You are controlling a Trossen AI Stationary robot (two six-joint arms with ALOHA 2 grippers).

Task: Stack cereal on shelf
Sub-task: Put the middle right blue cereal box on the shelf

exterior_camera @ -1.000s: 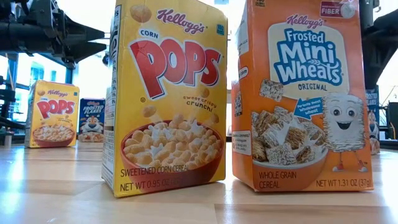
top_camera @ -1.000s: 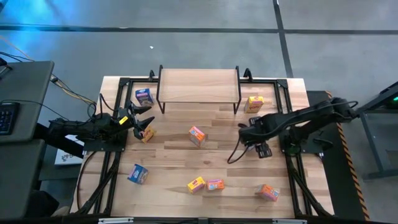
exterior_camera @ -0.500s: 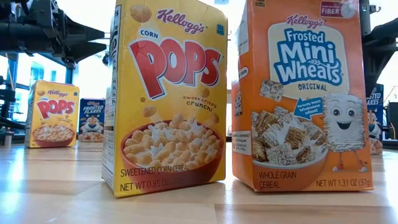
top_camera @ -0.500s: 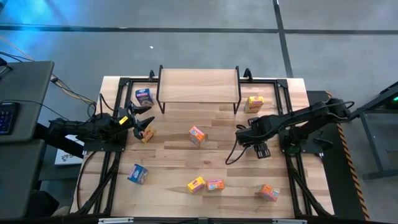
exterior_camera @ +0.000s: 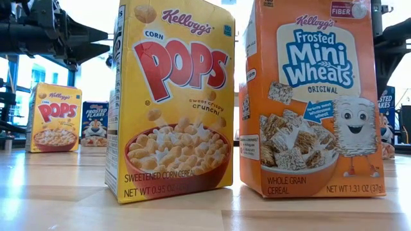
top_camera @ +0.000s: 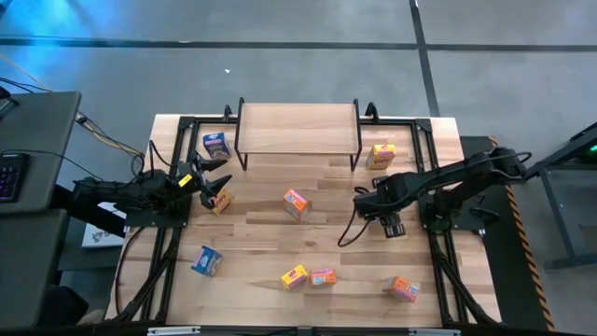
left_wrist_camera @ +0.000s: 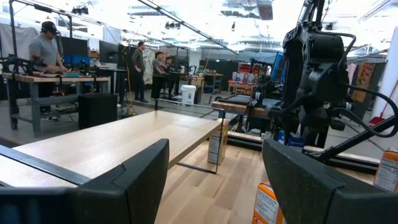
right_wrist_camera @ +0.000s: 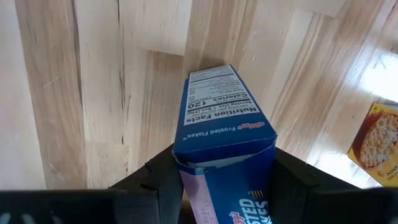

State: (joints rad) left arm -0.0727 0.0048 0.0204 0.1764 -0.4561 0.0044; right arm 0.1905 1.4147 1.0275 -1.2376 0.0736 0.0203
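The shelf point(top_camera: 298, 128) stands at the table's far edge with its plank top bare. Several small cereal boxes are scattered on the table: blue point(top_camera: 216, 144), yellow point(top_camera: 381, 155), orange point(top_camera: 297, 203), another blue point(top_camera: 206, 260). My right gripper point(top_camera: 371, 200) is right of the table's middle and shut on a blue Frosted Flakes box point(right_wrist_camera: 224, 137); in the high view the gripper hides that box. My left gripper point(top_camera: 219, 184) hangs open near the left edge, just beside a yellow box, touching nothing. My right gripper pinches the blue Frosted Flakes box between its two fingers point(right_wrist_camera: 158, 180), one on each side of the box's near end point(right_wrist_camera: 205, 168). The fingers point down from above. The box's nutrition panel point(right_wrist_camera: 221, 106) reaches out beyond the fingers over the table; whether it is lifted clear cannot be told.
A yellow box point(top_camera: 295, 276) and an orange one point(top_camera: 323, 277) stand side by side near the table's near edge, with another orange box point(top_camera: 404, 288) to their right. Black frame rails point(top_camera: 177, 168) run along both sides. A yellow box point(right_wrist_camera: 376, 143) lies close to my right gripper.
My right gripper has closed on the blue box. My left arm has kept still.
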